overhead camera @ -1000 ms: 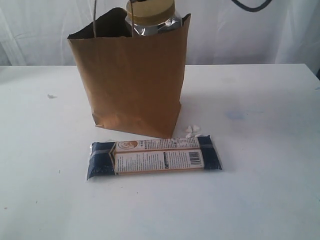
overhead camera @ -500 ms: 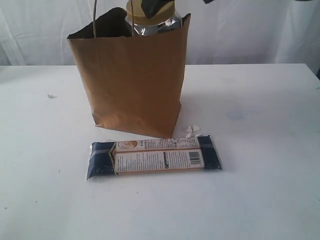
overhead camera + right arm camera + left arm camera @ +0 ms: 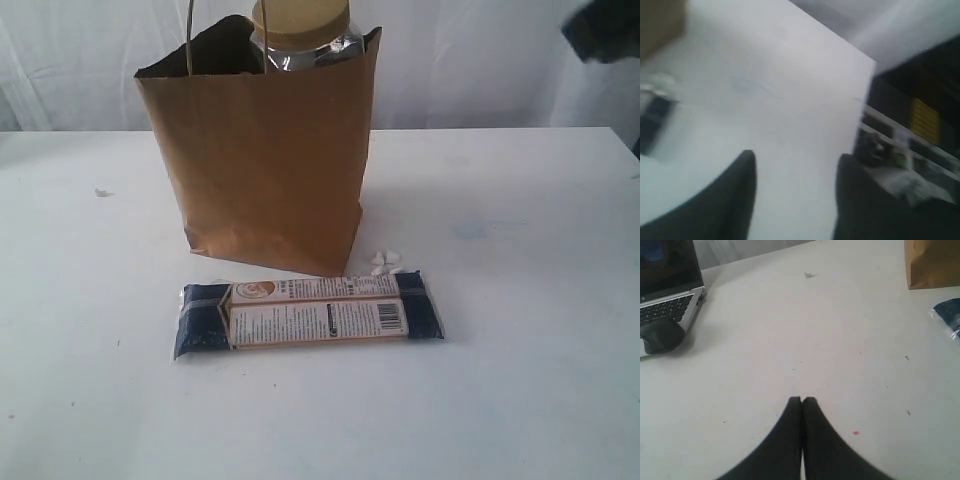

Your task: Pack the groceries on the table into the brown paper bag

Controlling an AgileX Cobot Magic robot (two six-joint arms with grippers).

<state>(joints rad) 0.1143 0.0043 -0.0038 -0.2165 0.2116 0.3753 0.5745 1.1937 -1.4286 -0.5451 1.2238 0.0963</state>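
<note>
Packet (image 3: pixel 310 315) on the table (image 3: pixel 540 380), jar (image 3: pixel 300 35) bagged.
My left gripper (image 3: pixel 801 400) hovers over bare table, fingers pressed together. The bag (image 3: pixel 265 150) stands mid-table, the jar poking from its mouth; the packet lies flat just near of it. My right gripper (image 3: pixel 796 159) is high at the right, fingers spread, empty. I worry the long packet snags the rim or jar and tips the bag.

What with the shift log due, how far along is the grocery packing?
Done: the yellow-lidded jar stands in the brown paper bag, lid above the rim. In hand: nothing; the right gripper has its jaws apart and empty, the left gripper is shut over bare table. Left: the navy-orange packet lying in front of the bag. Other bag contents are hidden.
</note>
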